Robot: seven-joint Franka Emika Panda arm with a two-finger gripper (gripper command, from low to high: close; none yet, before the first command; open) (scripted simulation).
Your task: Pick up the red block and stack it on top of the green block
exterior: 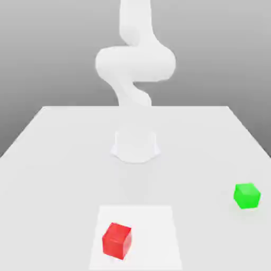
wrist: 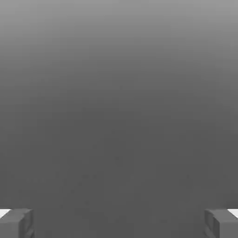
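The red block (exterior: pixel 117 240) rests on a paler square patch of the table, near the front and slightly toward the exterior view's left. Off at the exterior view's right sits the green block (exterior: pixel 247 195), well apart from the red one. In the hand view my gripper (wrist: pixel 119 223) is open, its two grey fingertips (wrist: pixel 16 223) standing far apart with nothing between them, in front of a plain grey background. Neither block lies between the fingers.
The white arm (exterior: pixel 135 63) rises from its round base (exterior: pixel 135 145) at the middle of the white table (exterior: pixel 63 159). The paler square patch (exterior: pixel 153 233) lies at the front centre. The table's back edge runs behind the base.
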